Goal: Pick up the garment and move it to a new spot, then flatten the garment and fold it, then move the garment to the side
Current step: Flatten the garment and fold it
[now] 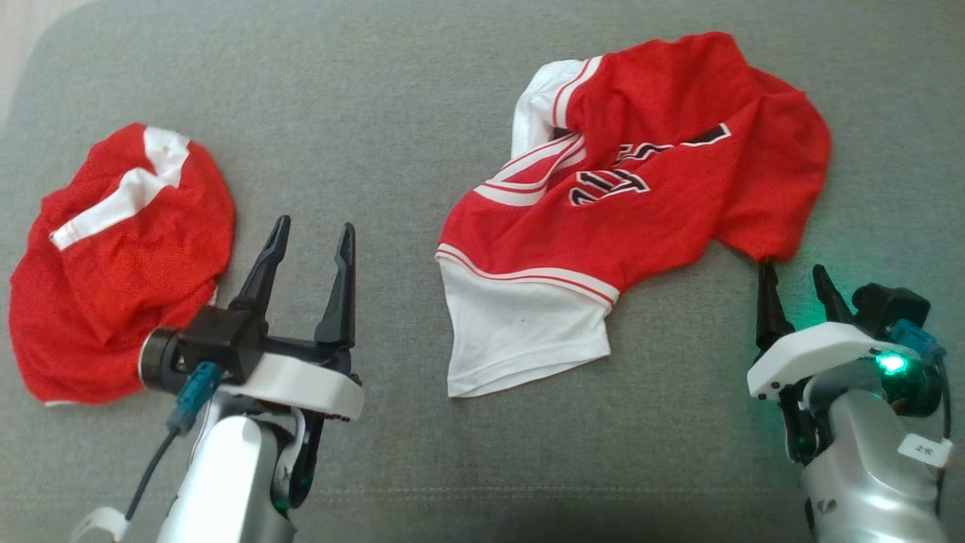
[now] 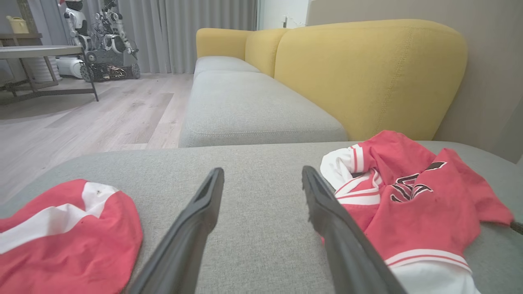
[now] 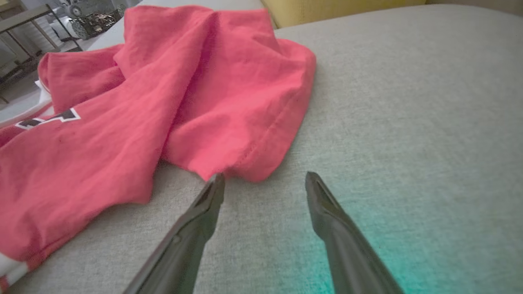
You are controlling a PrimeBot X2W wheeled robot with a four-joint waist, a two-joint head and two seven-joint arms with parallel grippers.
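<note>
Two red pieces of clothing lie on a grey cushion point(image 1: 392, 90). The jersey point(image 1: 603, 219), red with white bands, white trim and black lettering, is crumpled near the cushion's middle, with a white part spread flat on the side nearest the robot and a red lobe bunched at its right end. Well to the left of the jersey sits a second red garment point(image 1: 121, 264) with a white stripe, gathered into a rounded heap. The left gripper point(image 1: 315, 224) hovers between that heap and the jersey, touching neither, jaws spread wide with nothing between them. The right gripper point(image 1: 791, 268) sits at the jersey's lower right corner, jaws apart and empty; one fingertip point(image 3: 218, 181) meets the edge of the red hem. Beyond the jersey rises a yellow backrest point(image 2: 367, 77).
</note>
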